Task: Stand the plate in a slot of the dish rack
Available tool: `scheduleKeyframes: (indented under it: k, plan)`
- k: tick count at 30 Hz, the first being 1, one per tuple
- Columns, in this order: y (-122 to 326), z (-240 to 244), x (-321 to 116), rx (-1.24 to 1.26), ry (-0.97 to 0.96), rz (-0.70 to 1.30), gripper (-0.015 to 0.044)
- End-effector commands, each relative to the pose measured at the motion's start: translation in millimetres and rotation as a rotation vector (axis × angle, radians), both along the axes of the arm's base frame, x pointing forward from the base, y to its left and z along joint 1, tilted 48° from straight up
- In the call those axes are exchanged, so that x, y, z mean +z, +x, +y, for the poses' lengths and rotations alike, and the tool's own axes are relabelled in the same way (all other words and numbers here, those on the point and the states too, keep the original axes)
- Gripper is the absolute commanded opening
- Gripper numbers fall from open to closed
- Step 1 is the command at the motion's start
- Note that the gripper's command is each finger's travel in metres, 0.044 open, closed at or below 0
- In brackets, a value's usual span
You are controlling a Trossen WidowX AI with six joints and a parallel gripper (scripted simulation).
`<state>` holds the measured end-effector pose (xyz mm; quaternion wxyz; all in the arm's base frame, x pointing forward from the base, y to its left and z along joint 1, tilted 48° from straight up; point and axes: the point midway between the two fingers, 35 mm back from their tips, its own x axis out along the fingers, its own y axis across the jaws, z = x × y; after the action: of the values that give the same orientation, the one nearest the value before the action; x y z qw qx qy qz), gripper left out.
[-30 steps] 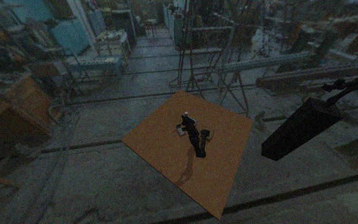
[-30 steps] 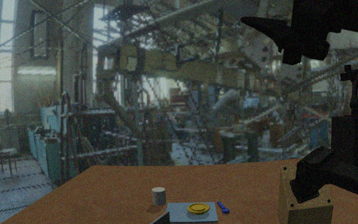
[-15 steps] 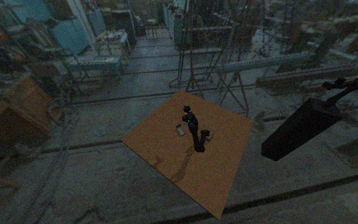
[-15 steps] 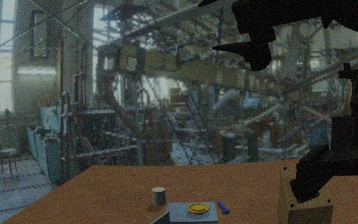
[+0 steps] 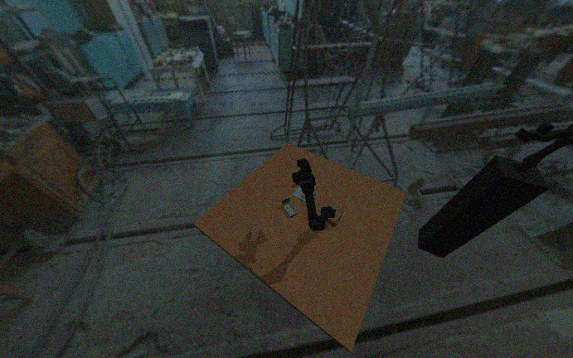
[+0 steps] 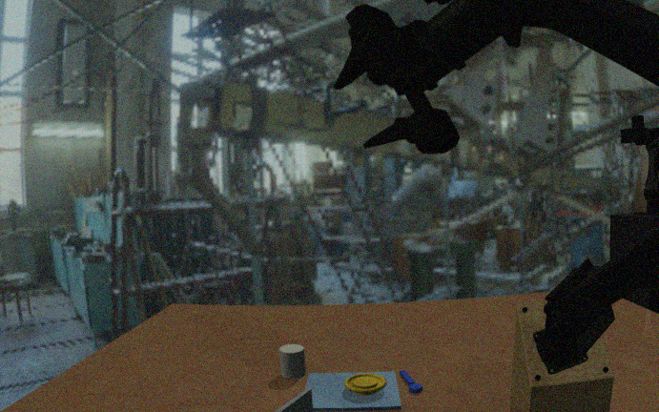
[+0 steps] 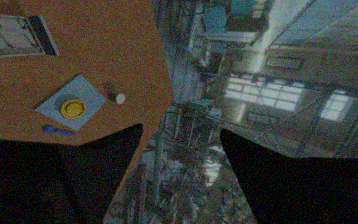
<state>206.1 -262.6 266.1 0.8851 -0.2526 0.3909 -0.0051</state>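
The yellow round plate (image 6: 365, 382) (image 7: 73, 109) lies flat on a light blue mat (image 6: 322, 392) (image 7: 94, 96). The dish rack (image 5: 288, 208) (image 7: 6, 41) is a pale tray with a dark raised end. It stands on the table beside the mat, and only a corner of it (image 6: 299, 401) shows at the bottom edge of the exterior view. No plate is in the part of it that shows. My gripper (image 6: 350, 116) (image 7: 182, 130) is open and empty, raised high above the table. Its fingertips are too dark to make out in the top view.
A pale cup (image 6: 292, 362) (image 7: 120, 98) stands near one corner of the mat. A blue spoon (image 6: 410, 381) (image 7: 60, 131) lies beside another side. A wooden block (image 6: 572, 394) is under my arm's base. A dark pedestal (image 5: 479, 205) with another arm stands beyond the table.
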Motion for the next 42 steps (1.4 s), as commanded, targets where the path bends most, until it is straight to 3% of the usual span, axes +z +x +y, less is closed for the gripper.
scheduleKeyframes:
  k: [1, 29, 38, 42]
  plan:
    - [7, -5, -28, -0.020, 0.143, 0.049, 0.0400]
    - [33, 25, -202, -0.112, 0.970, 0.485, 0.0400]
    - [31, 48, -247, -0.164, 1.200, 0.676, 0.0400]
    - [31, 50, -250, -0.168, 1.216, 0.691, 0.0400]
